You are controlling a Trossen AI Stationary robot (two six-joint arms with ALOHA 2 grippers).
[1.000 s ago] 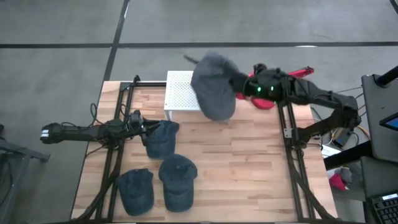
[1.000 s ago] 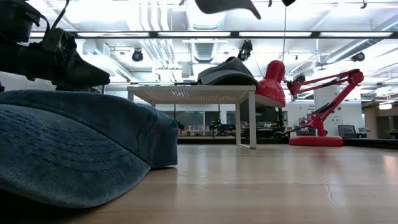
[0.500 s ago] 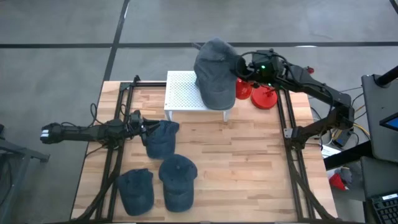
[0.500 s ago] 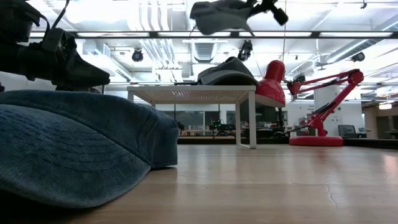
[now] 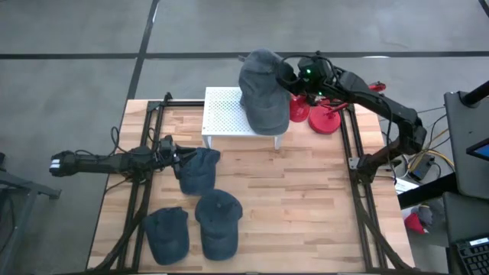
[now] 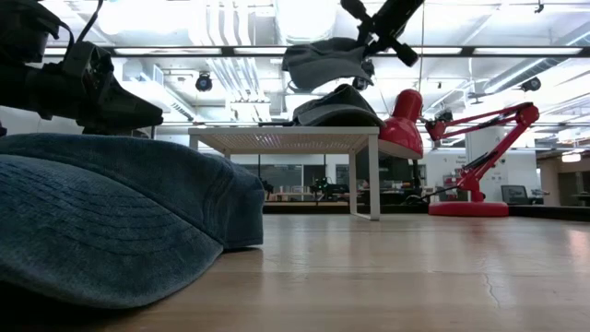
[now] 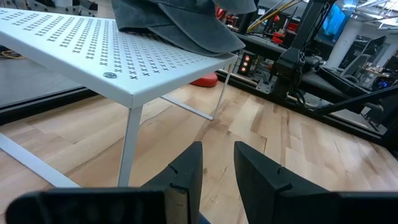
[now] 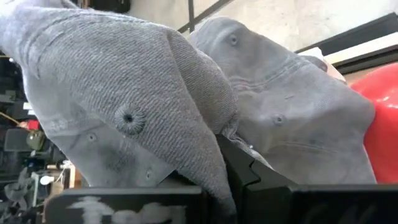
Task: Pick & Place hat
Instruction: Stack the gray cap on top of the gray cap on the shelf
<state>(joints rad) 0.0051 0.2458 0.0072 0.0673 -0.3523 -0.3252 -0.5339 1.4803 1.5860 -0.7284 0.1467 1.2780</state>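
Note:
My right gripper (image 5: 293,75) is shut on a grey hat (image 5: 263,90) and holds it over the right end of the white perforated stand (image 5: 223,113). A second grey hat (image 6: 337,107) lies crown up on the stand, right under the held hat (image 6: 323,61). My left gripper (image 5: 174,157) waits open at the table's left, beside a blue hat (image 5: 200,169). Its fingers (image 7: 186,177) stand apart with nothing between them. Two more blue hats (image 5: 219,223) (image 5: 168,234) lie near the front edge. My right gripper pinches a fold of the grey hat's crown cloth (image 8: 214,140) between its two fingers, near an eyelet (image 8: 128,117). The fingers come from the table's right, slanting down. The hat hangs beside and below them, close above the hat on the stand; I cannot tell whether the two touch.
A red desk lamp (image 5: 325,116) stands at the table's far right, just right of the stand and under my right arm. Black frame rails (image 5: 357,164) run along the left and right sides. Bare wood (image 5: 298,198) lies in the middle and right front.
My right gripper has carried the grey hat toward the far edge and down, from high over the stand's front right corner to close above the hat lying on the stand. The hat has stayed in the hold. My left arm has kept still.

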